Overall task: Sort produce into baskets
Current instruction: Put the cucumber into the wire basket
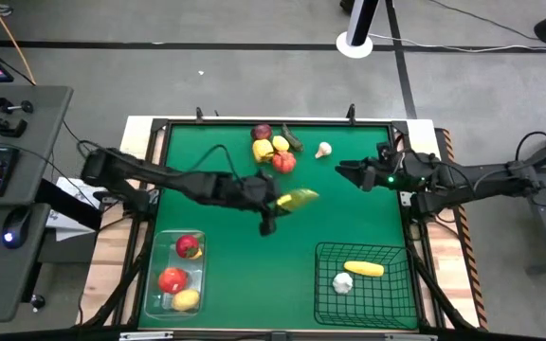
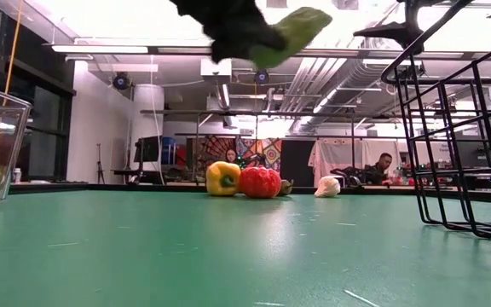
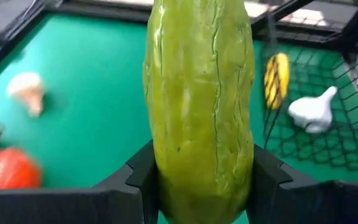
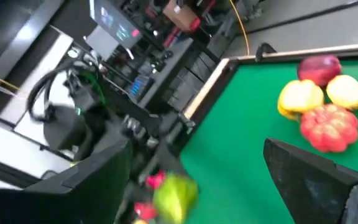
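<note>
My left gripper is shut on an ear of corn in its yellow-green husk above the middle of the green table; in the low view the corn hangs high over the mat. My right gripper stands open at the table's right side with nothing between its fingers. A clear bin at the near left holds two red apples and a lemon. The black wire basket at the near right holds a long yellow piece and a white garlic. My left gripper pinches the corn's near end between its two fingers, one on each side. The fingers come from the table's left, slanting down, and lie along the corn. It sticks out ahead of them toward the right, lifted clear of the table.
A pile of produce lies at the far middle: a dark red apple, yellow pieces, a red tomato, a dark green piece and a garlic. Bare green mat lies between the bin and the basket.
</note>
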`<state>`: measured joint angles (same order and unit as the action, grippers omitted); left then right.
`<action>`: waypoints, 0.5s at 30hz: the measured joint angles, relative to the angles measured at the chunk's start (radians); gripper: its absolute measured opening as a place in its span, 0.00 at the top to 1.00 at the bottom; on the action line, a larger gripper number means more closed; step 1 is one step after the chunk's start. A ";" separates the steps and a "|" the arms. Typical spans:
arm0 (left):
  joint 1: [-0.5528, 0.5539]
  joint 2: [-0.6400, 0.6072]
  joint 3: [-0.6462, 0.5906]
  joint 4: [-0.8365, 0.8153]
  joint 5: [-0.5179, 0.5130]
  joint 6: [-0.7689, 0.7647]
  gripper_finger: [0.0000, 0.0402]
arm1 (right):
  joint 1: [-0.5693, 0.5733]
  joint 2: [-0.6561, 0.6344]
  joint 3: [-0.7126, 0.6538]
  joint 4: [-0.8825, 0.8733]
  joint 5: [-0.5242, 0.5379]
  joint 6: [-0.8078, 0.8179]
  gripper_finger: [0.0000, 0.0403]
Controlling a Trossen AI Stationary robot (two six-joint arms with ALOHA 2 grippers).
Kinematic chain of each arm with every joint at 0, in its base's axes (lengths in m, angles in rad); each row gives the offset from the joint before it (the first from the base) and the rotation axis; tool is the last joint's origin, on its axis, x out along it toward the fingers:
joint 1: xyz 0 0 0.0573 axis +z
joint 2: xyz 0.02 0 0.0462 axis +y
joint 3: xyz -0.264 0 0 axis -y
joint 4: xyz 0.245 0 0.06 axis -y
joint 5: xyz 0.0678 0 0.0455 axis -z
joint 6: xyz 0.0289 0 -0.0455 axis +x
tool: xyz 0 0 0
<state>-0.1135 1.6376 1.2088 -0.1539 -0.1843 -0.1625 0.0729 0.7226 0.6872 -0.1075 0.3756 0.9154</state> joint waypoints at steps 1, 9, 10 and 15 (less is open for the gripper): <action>-0.006 0.032 0.032 0.006 0.005 0.021 0.66 | 0.000 0.000 0.000 0.001 0.011 -0.002 0.12; -0.053 0.289 0.311 0.086 0.071 0.171 0.66 | 0.000 0.001 0.000 0.000 0.075 -0.043 0.12; -0.058 0.313 0.336 0.105 0.080 0.183 0.66 | 0.000 0.001 0.000 0.000 0.081 -0.044 0.12; -0.086 0.413 0.430 0.165 0.141 0.218 0.64 | 0.000 0.001 0.000 0.001 0.087 -0.037 0.12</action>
<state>-0.1990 2.0509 1.6387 0.0107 -0.0432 0.0551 0.0727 0.7233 0.6872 -0.1066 0.4629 0.8786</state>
